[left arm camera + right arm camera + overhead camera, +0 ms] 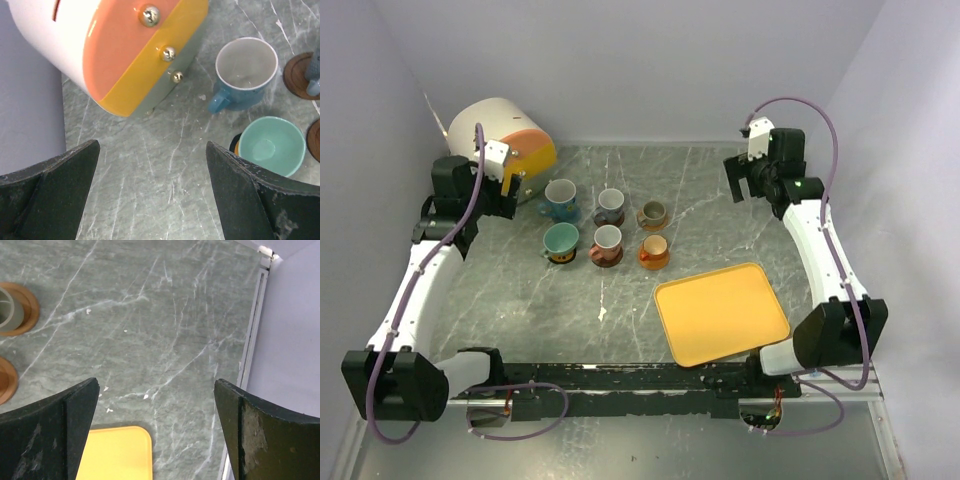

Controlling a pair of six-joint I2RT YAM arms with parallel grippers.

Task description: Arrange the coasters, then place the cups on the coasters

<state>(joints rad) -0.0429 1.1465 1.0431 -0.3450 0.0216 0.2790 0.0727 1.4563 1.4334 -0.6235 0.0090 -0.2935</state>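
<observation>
Several cups stand in two rows on the table, each on a coaster: a blue cup (560, 196), a grey cup (610, 205) and an olive cup (652, 213) behind, a teal cup (560, 239), a reddish cup (607, 242) and an orange cup (653, 250) in front. My left gripper (517, 191) hangs open just left of the blue cup (246, 70), nothing between its fingers (151, 145). The teal cup (271, 145) hides most of its coaster. My right gripper (744, 187) is open and empty (155, 382), well right of the olive cup's orange coaster (27, 310).
A big white-and-orange cylinder (505, 135) lies at the back left, close behind my left gripper. A yellow tray (720, 312) lies at the front right. The table's right edge and wall (255, 340) are near my right gripper.
</observation>
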